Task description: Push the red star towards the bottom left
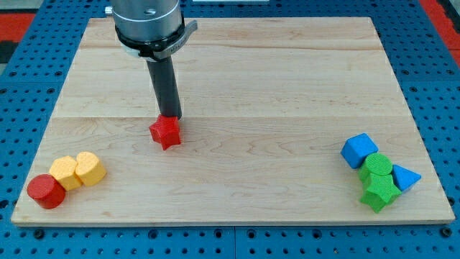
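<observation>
Surface (287, 79): pale wooden board, lying on a blue pegboard base (438, 43).

Arm: one, entering from the view's top left of centre; a silver round housing (147, 20) with a straight dark rod (165, 86) hanging down from it. There is no end effector with jaws to be apart or together; the rod simply ends in my tip (169, 117).

Red star (166, 132): sits left of the board's middle, well apart from every other block. My tip stands at its top edge, touching it or just short of touching; I cannot tell which from here.

Bottom-left group, near the board's corner:
- red cylinder (46, 191), lowest and furthest left;
- yellow block (66, 172), ridged, exact shape unclear, touching the red cylinder;
- second yellow block (90, 167), heart-shaped, just beside the first on its right.

Bottom-right group, packed close together:
- blue cube (359, 150), at the top of the cluster;
- green block (376, 167), rounded, just below the cube;
- green star (379, 193), lowest, near the board's bottom edge;
- blue triangle (405, 177), on the cluster's right side.

Both groups lie well apart from my tip.
</observation>
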Action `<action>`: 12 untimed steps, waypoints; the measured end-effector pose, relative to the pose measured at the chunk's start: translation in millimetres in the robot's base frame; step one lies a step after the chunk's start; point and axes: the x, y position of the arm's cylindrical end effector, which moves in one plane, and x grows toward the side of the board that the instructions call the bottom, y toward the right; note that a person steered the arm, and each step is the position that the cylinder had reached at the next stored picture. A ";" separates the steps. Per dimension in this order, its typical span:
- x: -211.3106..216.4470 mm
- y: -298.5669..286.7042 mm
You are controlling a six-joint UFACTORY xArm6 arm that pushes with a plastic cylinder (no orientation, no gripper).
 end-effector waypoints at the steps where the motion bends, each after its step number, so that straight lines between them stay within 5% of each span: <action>1: 6.8 0.0; 12: 83.0 7.7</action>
